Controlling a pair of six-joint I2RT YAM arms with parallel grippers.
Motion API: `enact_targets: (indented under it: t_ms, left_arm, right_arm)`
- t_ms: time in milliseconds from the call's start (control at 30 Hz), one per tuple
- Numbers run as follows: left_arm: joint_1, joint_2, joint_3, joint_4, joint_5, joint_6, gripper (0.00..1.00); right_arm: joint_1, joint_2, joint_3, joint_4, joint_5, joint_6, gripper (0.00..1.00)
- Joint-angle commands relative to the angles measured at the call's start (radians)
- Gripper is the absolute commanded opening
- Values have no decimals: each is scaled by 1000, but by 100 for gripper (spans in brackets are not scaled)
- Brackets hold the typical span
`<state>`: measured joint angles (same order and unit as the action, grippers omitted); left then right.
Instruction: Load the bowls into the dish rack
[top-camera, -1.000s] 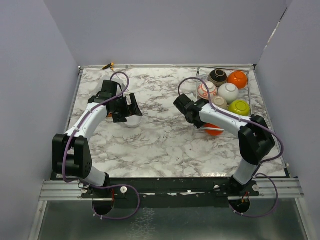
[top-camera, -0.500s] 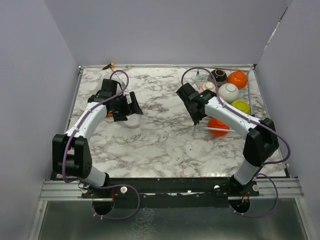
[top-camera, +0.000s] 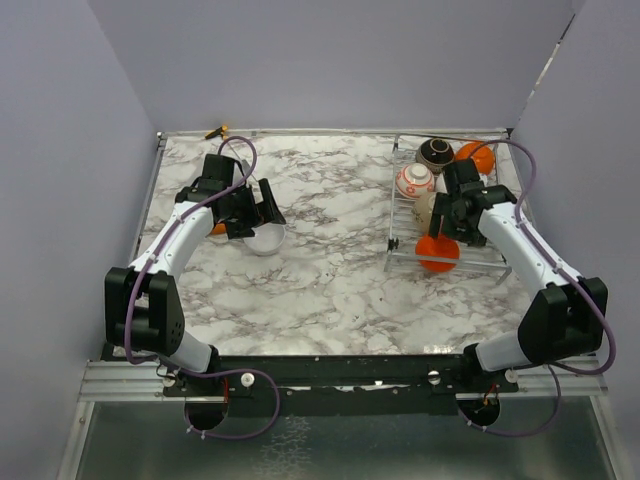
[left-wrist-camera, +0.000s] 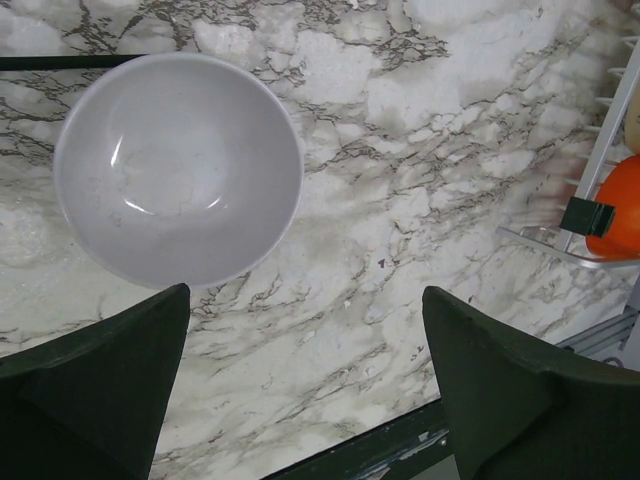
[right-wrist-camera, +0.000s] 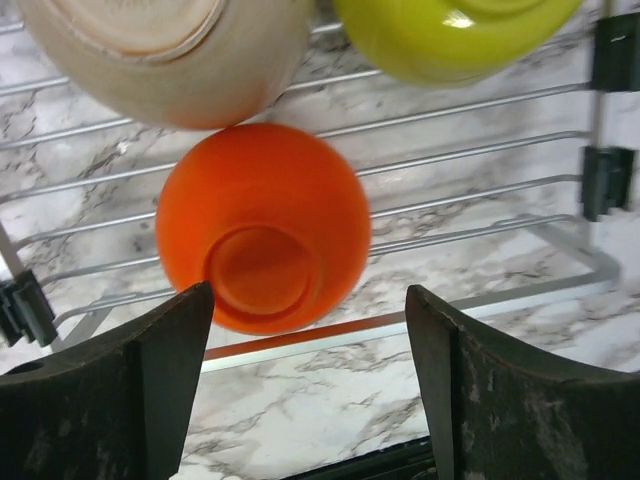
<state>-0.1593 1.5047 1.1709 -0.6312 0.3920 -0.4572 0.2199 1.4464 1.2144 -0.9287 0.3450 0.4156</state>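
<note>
Left gripper (left-wrist-camera: 305, 300), jaws spread, hovers over a white bowl (left-wrist-camera: 178, 170) near the table (top-camera: 330, 280)'s left edge, likely next to drop and pinch its rim; right gripper (right-wrist-camera: 308, 300), jaws apart, hangs above an orange bowl (right-wrist-camera: 262, 228) in the rack (right-wrist-camera: 350, 335).

White bowl (left-wrist-camera: 178, 170) looked glossy, a smooth glaze with highlights. Table (left-wrist-camera: 430, 130) was smooth marble-look, white with grey veins. Dish rack (right-wrist-camera: 580, 265) was thin shiny metal wire with black plastic clips (right-wrist-camera: 604, 180). Orange bowl (right-wrist-camera: 262, 225) smooth, low sheen; lime green bowl (right-wrist-camera: 450, 35) glossy; beige bowl (right-wrist-camera: 170, 60) matt. Right gripper's fingers (right-wrist-camera: 520, 400) were dark matt plastic, scuffed.
</note>
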Motion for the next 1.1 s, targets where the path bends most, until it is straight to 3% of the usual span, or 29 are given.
enact_targets:
  t_ms: [0, 333, 667, 900, 967, 1067]
  left_arm:
    - [-4, 6, 37, 5, -96, -16, 99]
    - [-4, -6, 24, 2, -178, -24, 99]
    - [-3, -24, -2, -4, -280, -65, 99]
    - [0, -43, -45, -12, -384, -70, 99]
    - [-1, -42, -60, -12, -415, -65, 97]
    - [-2, -32, -88, 0, -414, -59, 86]
  right_arm:
    - [-5, 2, -64, 91, -190, 59, 80]
    - [-37, 47, -139, 248, -453, 75, 61]
    - [-36, 78, -113, 294, -569, 63, 60]
    - [-44, 30, -5, 180, -290, 56, 81]
    - [-58, 16, 31, 150, -195, 48, 82]
    - [-119, -9, 36, 132, -59, 50, 83]
